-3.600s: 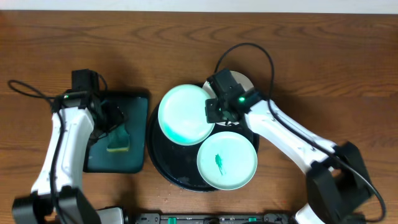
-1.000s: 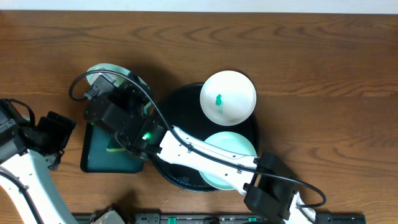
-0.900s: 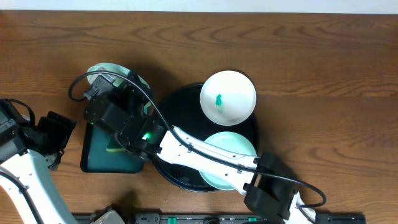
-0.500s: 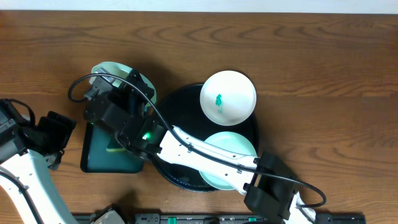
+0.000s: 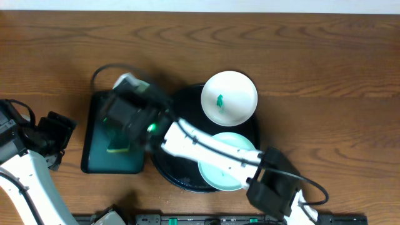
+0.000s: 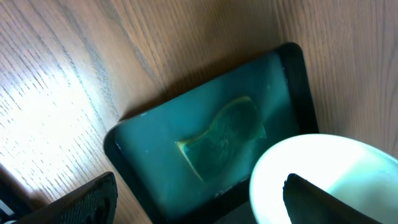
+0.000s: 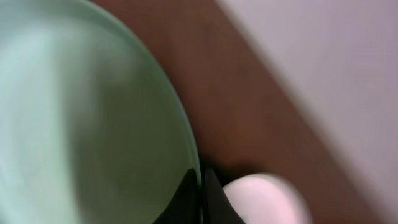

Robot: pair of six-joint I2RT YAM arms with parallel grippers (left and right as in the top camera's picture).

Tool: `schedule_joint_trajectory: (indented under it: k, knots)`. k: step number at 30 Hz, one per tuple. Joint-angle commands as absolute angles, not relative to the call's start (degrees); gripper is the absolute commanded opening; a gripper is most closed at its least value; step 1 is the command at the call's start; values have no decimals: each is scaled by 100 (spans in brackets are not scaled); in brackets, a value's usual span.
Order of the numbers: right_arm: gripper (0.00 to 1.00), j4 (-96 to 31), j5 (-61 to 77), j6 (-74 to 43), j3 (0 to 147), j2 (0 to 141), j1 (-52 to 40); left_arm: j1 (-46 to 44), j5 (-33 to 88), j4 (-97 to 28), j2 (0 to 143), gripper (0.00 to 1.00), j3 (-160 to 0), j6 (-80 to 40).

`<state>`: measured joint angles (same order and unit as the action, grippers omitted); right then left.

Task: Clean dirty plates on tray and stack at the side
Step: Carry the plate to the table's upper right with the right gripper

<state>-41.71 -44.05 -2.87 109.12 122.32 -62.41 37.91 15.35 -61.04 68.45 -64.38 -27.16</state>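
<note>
Since half a sec ago the right arm (image 5: 206,147) has shifted a little to the right, and the mint plate (image 7: 81,124), which showed clear past the far left corner of the teal tray (image 5: 94,159), is now mostly hidden under the blurred wrist in the overhead view. Right gripper (image 7: 200,186) is pinched tight on that plate's rim, w/ the plate hanging off the fingers over the teal tray's far end; not set down, as far as I can tell. Left gripper (image 6: 199,199) stands wide w/ nothing in it, off by the left edge of the table and looking down at the sponge (image 6: 224,140) lying in the teal tray. The other two plates haven't shifted: white plate (image 5: 229,97) at the far right of the black tray (image 5: 164,169), green smear (image 5: 219,100) at its centre, and second mint plate (image 5: 219,175) at the tray's near edge, partly under the arm, so can't tell if it's smeared. Handling, prob.: plates look stiff, light and glossy, so slippery in a thin edge pinch and apt to tilt or swing on a fast move. Chip risk if dropped. Best hold is at the rim, fingers well over the lip.
</note>
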Motion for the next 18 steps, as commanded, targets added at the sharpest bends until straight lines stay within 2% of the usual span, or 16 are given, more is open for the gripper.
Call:
schedule_joint_trajectory:
  k: [1, 8, 14, 18]
  knots:
    - [1, -4388, -2252, -2405, 11096, 12199, -5505, 3835, 1586, -6080, 6816, 86, -6587, -2724]
    - [1, -4528, -714, -3479, 11107, 11778, -4418, 3833, 1586, -6084, 6816, 86, -6587, -2724]
    - [1, -4654, 939, -3470, 11107, 11306, -3181, 3828, 1586, -6084, 6873, 86, -6587, -2722]
    - [1, -5212, 1184, -3441, 11107, 11076, -2115, 3828, 1586, -6086, 6984, 86, -6569, -2722]
